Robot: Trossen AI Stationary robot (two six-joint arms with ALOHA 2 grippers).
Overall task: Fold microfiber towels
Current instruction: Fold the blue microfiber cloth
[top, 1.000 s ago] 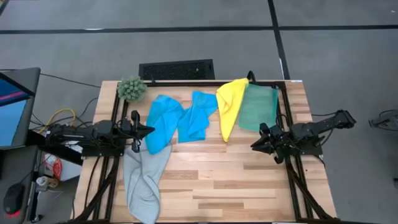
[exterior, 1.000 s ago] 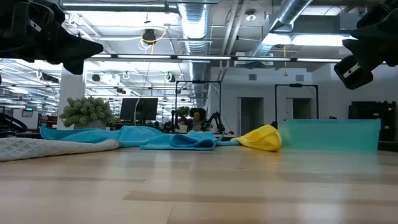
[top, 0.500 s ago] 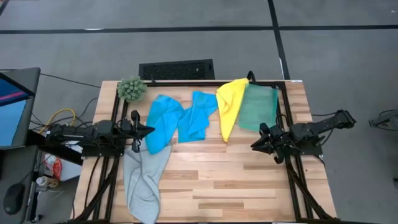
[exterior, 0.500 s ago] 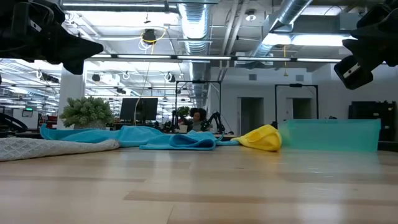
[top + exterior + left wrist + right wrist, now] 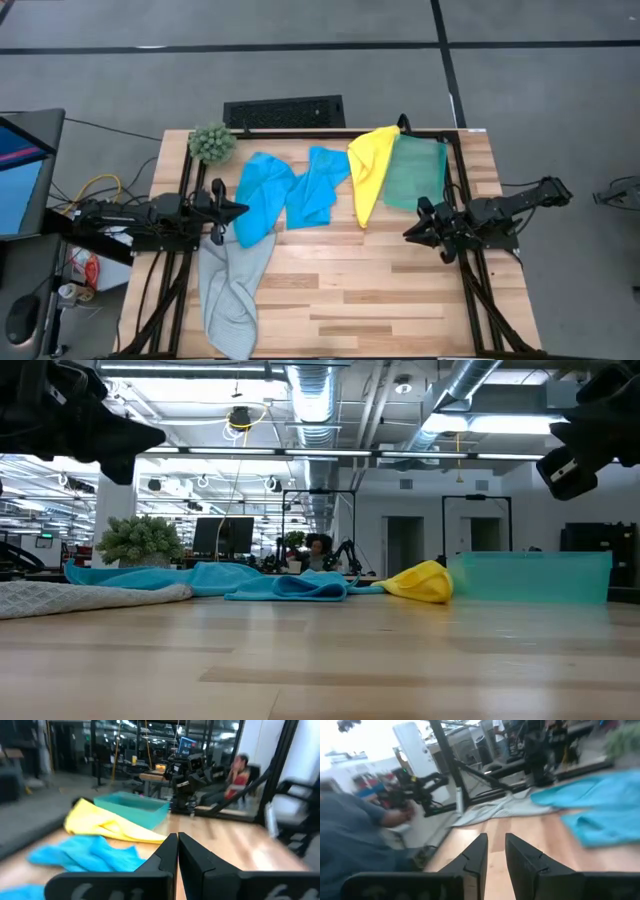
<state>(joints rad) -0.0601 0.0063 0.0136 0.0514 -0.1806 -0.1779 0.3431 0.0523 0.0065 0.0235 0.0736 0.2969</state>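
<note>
Four towels lie on the wooden desk (image 5: 380,290), none folded yet. Two blue towels (image 5: 262,198) sit crumpled at the back near the middle. The yellow towel (image 5: 369,172) lies just beside them, with one edge against the green bin (image 5: 418,172). The big grey towel (image 5: 232,290) hangs off the front edge on the left.

The left gripper (image 5: 238,209) hovers near the blue and grey towels, its jaws almost closed and holding nothing. The right gripper (image 5: 408,232) hovers just in front of the green bin, its jaws a little apart and also holding nothing.

These towels look soft, thin and light. They will flop and bunch up. It is probably best to pinch a towel at two corners, one for each gripper, and pull it flat first.
</note>
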